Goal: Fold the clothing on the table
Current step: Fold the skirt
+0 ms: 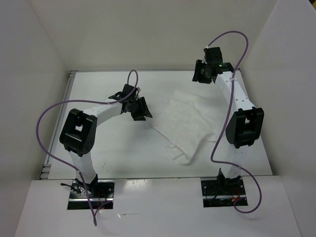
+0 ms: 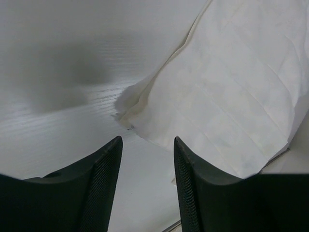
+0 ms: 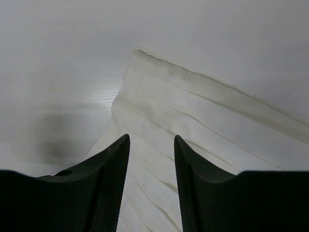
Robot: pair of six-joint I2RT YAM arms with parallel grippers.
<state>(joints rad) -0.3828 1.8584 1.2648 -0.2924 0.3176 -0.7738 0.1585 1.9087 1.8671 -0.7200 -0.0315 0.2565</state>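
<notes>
The clothing point(image 1: 186, 123) is a white, creased garment lying flat on the table point(image 1: 113, 148), right of the middle and closer to the right arm's side. In the overhead view its long axis runs from the far edge toward the arm bases, leaning a little to the left as it comes nearer, and it ends in a rounded lobe on the near side. A raised, folded-looking corner marks its left border.

The left gripper point(image 2: 147, 141) sits just beside that left border, over bare tabletop. Its fingers are parted with nothing between them, and the cloth lies ahead and to the right of them — the peaked corner is almost straight in front. The right gripper point(image 3: 151, 138) hangs at the garment's far end, also spread and empty. Its wrist camera shows a hemmed edge and pleat-like creases passing directly beneath the fingers.

Both arms are therefore close, but the right one is already over fabric while the left has to cross a short stretch of table. With the left gripper on a long side and the right one at a short end, a fold across the long axis looks like the likely next move.
</notes>
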